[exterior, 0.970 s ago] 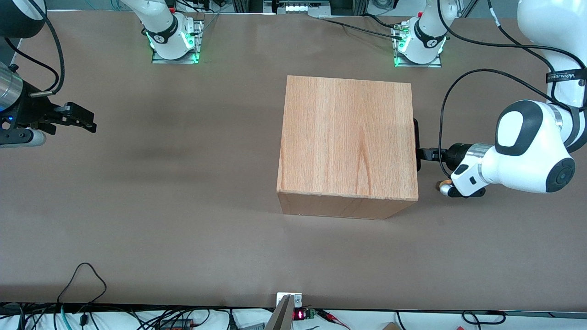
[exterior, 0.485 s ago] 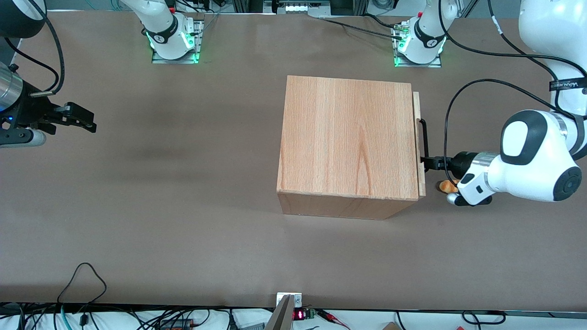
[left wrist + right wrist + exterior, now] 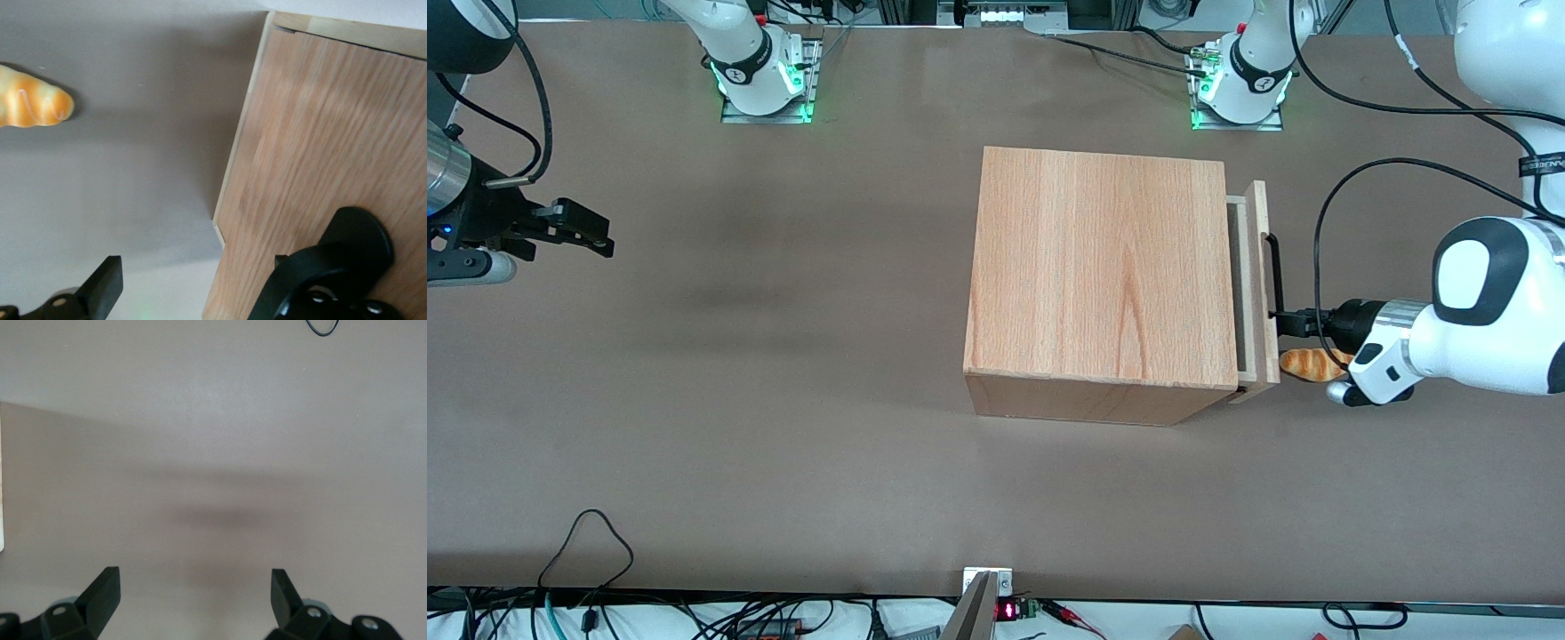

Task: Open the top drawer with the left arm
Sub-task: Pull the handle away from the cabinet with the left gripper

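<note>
**Now pulling: top drawer sliding out by its bar handle**

Nearest the front camera, the bare brown desk point(image 3: 783, 462) is lying in front of the big wooden box point(image 3: 1100, 271); at the box's face toward the working arm's end of the desk, the top drawer point(image 3: 1256, 284) is standing partly out, a narrow strip of its tray showing between panel and casing; the gripper point(image 3: 1288, 322) of the left arm point(image 3: 1485, 320) is reaching level at the black bar handle point(image 3: 1272, 276), and it appears to be wide open at that bar, though the fingertips themselves are hard to make out; a small orange bread roll point(image 3: 1307, 363) is lying on the desk just beside the drawer front, under the wrist.

Judging by the look of it, the drawer is being light and stiff, sliding straight on wooden runners; the slim bar is the only sensible hold, and taking it off-centre, as seems the case, is risking the tray skewing and binding; a steady, square pull is suiting it best.
</note>
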Available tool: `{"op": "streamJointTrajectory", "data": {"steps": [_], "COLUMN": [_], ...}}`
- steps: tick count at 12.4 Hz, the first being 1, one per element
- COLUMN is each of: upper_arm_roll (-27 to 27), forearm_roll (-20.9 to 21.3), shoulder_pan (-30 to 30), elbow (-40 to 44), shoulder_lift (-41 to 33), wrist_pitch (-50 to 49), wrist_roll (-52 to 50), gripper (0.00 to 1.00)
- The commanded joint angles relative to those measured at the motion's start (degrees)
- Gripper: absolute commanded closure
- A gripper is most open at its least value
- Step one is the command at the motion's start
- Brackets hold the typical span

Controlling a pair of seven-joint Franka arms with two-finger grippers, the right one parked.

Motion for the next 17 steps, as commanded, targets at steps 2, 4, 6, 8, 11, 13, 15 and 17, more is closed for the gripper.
{"op": "streamJointTrajectory", "data": {"steps": [2,4,6,8,11,13,15,17], "upper_arm_roll": [-0.01,-0.1,-0.1,-0.1,-0.1,-0.1,-0.1,-0.1], "forearm_roll": [2.24,2.32,2.24,2.15,2.24,2.06,1.97,2.06], "shoulder_pan": [2.5,3.91,5.23,6.11,6.29,7.08,7.87,8.49], "elbow": [3.11,3.11,3.11,3.11,3.2,3.29,3.37,3.81], "shoulder_lift": [1.7,1.52,1.43,1.52,1.34,1.43,1.52,1.61], "wrist_pitch": [0.69,0.6,0.6,0.6,0.51,0.51,0.86,0.86], "wrist_roll": [-0.07,-0.07,1.32,2.12,1.95,2.12,3.09,3.09], "gripper": [0.0,0.0,0.0,0.0,0.0,0.0,0.0,0.0]}}
